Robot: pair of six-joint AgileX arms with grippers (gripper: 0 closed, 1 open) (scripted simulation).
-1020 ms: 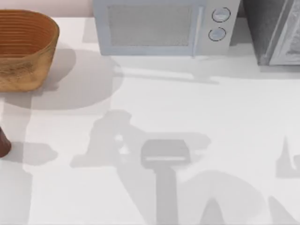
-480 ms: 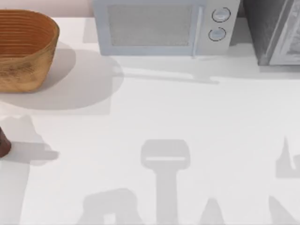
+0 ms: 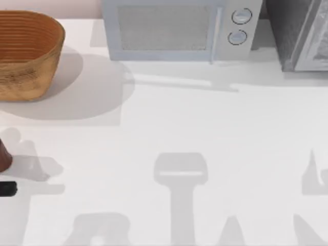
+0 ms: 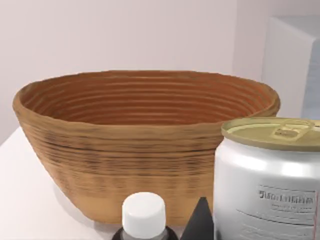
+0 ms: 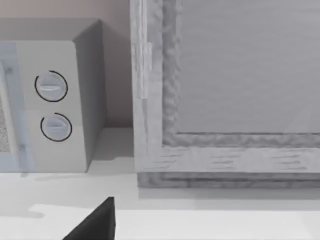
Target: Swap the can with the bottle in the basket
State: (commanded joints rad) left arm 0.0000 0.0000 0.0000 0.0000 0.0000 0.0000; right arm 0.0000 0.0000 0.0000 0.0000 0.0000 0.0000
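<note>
The woven basket [image 3: 25,54] stands at the table's back left, and its ribbed inside [image 4: 145,100] shows nothing in it. Nearer than the basket, the dark reddish-brown bottle [image 3: 3,155] stands on the table at the left edge; the left wrist view shows its white cap [image 4: 143,212]. The white can [image 4: 270,185] with its dull gold top looms close beside the bottle. A black part of my left gripper [image 3: 7,188] pokes in at the left edge just in front of the bottle. A dark piece of my right gripper [image 5: 95,222] hangs before the appliances.
A pale microwave [image 3: 177,28] with two round knobs stands at the back centre. A grey textured cabinet [image 3: 302,33] is at the back right. Arm shadows lie across the white tabletop [image 3: 205,128].
A black part of my left gripper has come into the top view at the left edge by the bottle. The arm's shadow has slid left and toward the front. Basket and bottle have not moved.
</note>
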